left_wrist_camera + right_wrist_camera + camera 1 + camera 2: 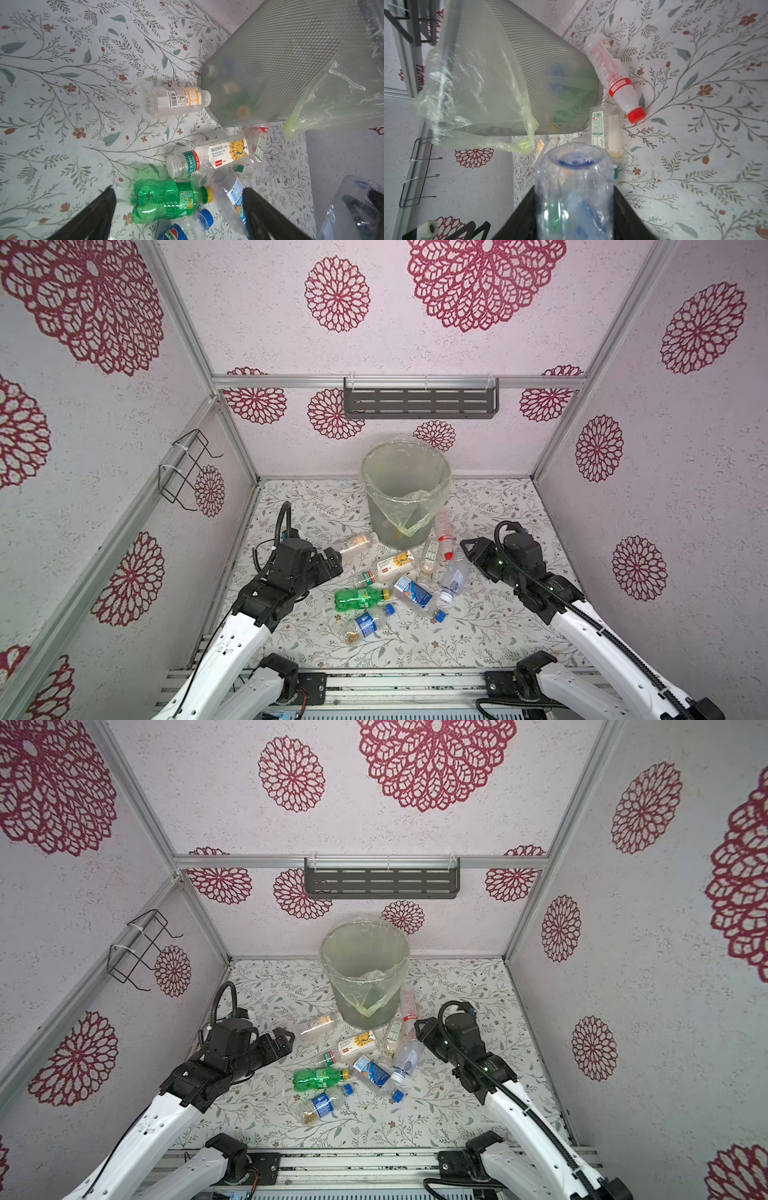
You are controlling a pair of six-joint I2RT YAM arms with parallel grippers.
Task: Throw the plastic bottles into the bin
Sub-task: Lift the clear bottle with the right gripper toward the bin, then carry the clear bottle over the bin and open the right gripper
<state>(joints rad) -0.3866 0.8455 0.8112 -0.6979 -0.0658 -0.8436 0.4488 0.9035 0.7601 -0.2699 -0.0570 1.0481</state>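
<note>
The bin [380, 518], a grey mesh bucket lined with a yellowish bag, stands at the back of the floral table; some bottles show through its wall [550, 83]. Several plastic bottles lie in front of it: a green one [359, 598], a sunflower-labelled one [395, 564], a blue-labelled one [415, 595], a red-capped one [612, 76] and a yellow-banded one [176, 100] by the bin's foot. My right gripper [574, 193] is shut on a clear bottle [573, 182], right of the pile [455, 574]. My left gripper [178, 191] hangs open above the green bottle [166, 199], holding nothing.
A grey slotted shelf [419, 402] hangs on the back wall above the bin. A black wire rack [187, 468] is fixed to the left wall. Patterned walls close in three sides, and a metal rail [395, 689] runs along the front edge.
</note>
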